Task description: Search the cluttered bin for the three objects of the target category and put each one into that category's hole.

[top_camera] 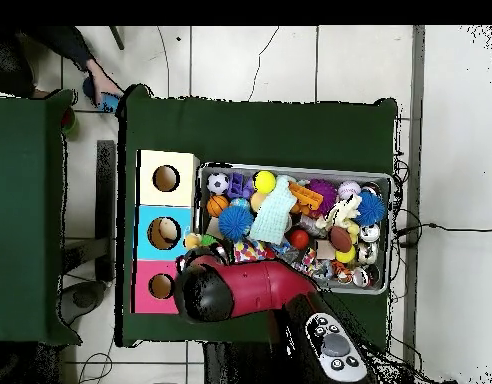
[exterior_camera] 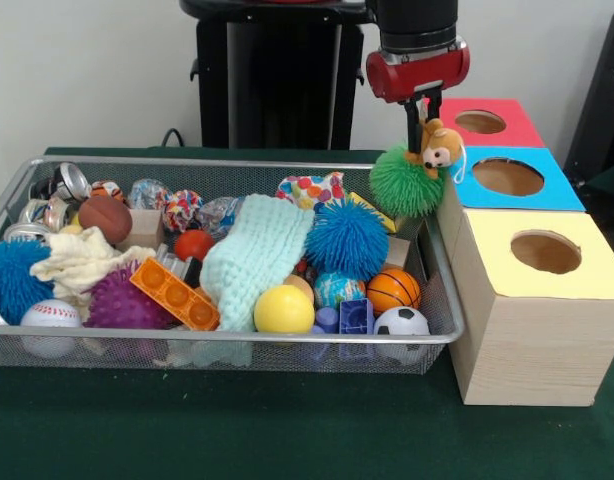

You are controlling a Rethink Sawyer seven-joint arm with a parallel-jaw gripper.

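Note:
My gripper (exterior_camera: 425, 128) is shut on a small orange-tan plush animal (exterior_camera: 440, 148) with a pale face. It holds the toy in the air over the right end of the wire mesh bin (exterior_camera: 237, 340), next to the blue-topped box. The red-topped box's round hole (exterior_camera: 480, 122) lies just behind and to the right of the toy. In the overhead view the arm's head (top_camera: 203, 293) covers the gripper, beside the red box's hole (top_camera: 162, 286) and the bin (top_camera: 290, 168). I cannot pick out other stuffed toys in the clutter.
A green spiky ball (exterior_camera: 405, 182) hangs over the bin's right end, in the gripper with the toy. The blue-topped box (exterior_camera: 509, 178) and yellow-topped box (exterior_camera: 547, 252) stand in a row beside the bin. Balls, a mint cloth (exterior_camera: 255, 262) and an orange brick (exterior_camera: 175, 294) fill the bin. A person's leg (top_camera: 95, 88) shows at the overhead view's top left.

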